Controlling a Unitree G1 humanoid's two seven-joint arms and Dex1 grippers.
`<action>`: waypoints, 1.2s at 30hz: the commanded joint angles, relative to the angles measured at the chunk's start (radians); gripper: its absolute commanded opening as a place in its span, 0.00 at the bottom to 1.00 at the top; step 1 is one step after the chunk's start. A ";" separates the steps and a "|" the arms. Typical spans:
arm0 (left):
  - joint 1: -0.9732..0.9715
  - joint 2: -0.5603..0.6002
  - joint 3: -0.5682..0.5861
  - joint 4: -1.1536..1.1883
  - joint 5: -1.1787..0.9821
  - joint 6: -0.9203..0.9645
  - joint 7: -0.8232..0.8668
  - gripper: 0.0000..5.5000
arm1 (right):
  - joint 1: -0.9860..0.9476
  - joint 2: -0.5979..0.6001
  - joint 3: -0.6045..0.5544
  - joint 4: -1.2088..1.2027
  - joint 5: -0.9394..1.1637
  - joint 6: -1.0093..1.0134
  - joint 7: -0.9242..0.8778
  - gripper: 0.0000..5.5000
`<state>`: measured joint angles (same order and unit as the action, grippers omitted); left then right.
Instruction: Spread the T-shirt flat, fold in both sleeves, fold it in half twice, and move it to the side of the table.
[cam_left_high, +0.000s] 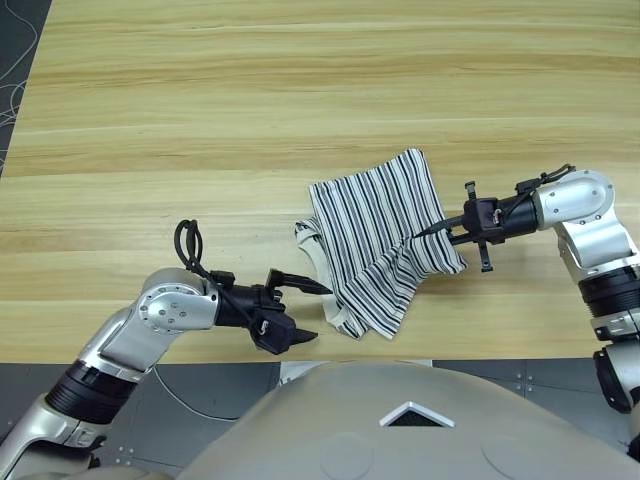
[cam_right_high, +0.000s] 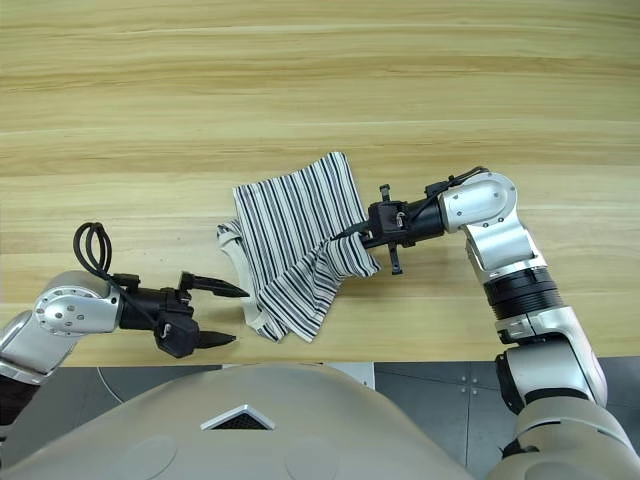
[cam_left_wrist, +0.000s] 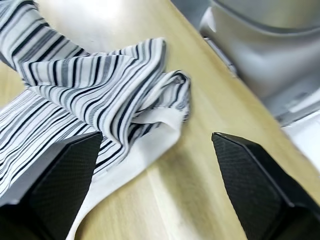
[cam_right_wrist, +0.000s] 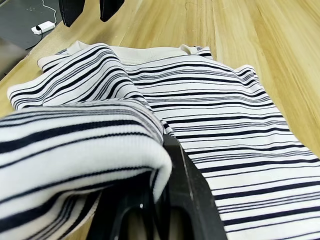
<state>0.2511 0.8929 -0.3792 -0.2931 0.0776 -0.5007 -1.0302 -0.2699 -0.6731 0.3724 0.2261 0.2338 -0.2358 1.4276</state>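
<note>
While right gripper (cam_left_high: 419, 236) clamps the T-shirt (cam_left_high: 372, 228) at its 3 o'clock edge, left gripper (cam_left_high: 320, 314) sits at 7 o'clock, jaws apart.

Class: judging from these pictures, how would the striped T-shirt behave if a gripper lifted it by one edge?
Probably floppy: the T-shirt lies in soft folds and drapes over the right gripper. Likely light, since one pinch seems enough to bunch it. It would probably sag, not hold its shape.

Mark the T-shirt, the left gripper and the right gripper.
T-shirt (cam_left_high: 375, 225): left eye view, on the striped middle of the cloth.
left gripper (cam_left_high: 321, 313): left eye view, midway between its open fingertips.
right gripper (cam_left_high: 418, 236): left eye view, at its fingertips shut on the cloth.
</note>
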 joint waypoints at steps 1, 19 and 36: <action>-0.042 -0.077 -0.043 0.091 0.066 -0.074 0.056 0.74 | -0.009 0.011 -0.004 -0.003 -0.020 -0.005 0.006 0.02; -0.125 -0.132 -0.126 0.212 0.260 -0.296 0.174 0.74 | -0.013 0.038 0.004 -0.013 -0.041 -0.008 0.010 0.02; -0.209 -0.156 -0.197 0.326 0.421 -0.417 0.311 0.74 | -0.021 0.050 0.005 -0.008 -0.050 -0.018 0.013 0.02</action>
<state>0.0355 0.7221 -0.5517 0.0014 0.4385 -0.9383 -0.6932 -0.2718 -0.6284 0.3746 0.2251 0.1985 -0.2409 1.4295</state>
